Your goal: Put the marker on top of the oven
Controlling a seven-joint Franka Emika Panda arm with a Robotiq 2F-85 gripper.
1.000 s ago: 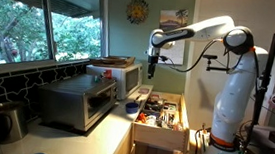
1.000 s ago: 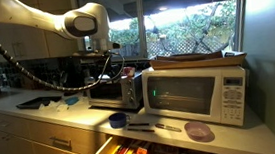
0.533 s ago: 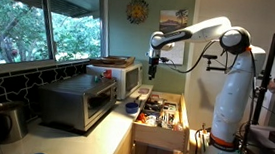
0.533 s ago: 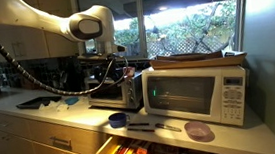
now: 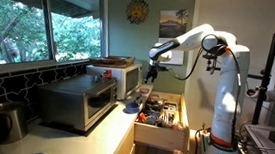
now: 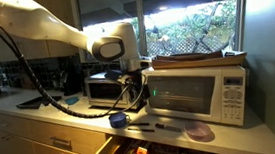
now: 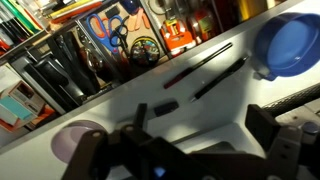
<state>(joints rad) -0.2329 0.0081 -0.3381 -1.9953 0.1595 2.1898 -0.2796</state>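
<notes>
In the wrist view two long dark markers (image 7: 200, 63) (image 7: 221, 77) and a short dark piece (image 7: 158, 107) lie on the white counter strip. My gripper (image 7: 200, 122) is open and empty above them, touching nothing. In an exterior view it (image 5: 150, 74) hangs in front of the white microwave. The stainless-steel oven (image 5: 75, 102) with its dark glass door stands further along the counter. It is partly hidden behind the arm in an exterior view (image 6: 100, 87), where the gripper (image 6: 133, 87) is well above the counter and the markers (image 6: 167, 126) lie in front of the microwave.
A white microwave (image 6: 194, 92) carries a flat tray. A blue bowl (image 7: 285, 45) and a shallow purple bowl (image 7: 75, 140) sit on the counter beside the markers. Below the counter edge an open drawer (image 5: 160, 114) is full of scissors and tools. Windows run behind the counter.
The arm has swung down and toward the counter in front of the microwave. The gripper is lower and closer to the markers. It has stayed open and empty.
</notes>
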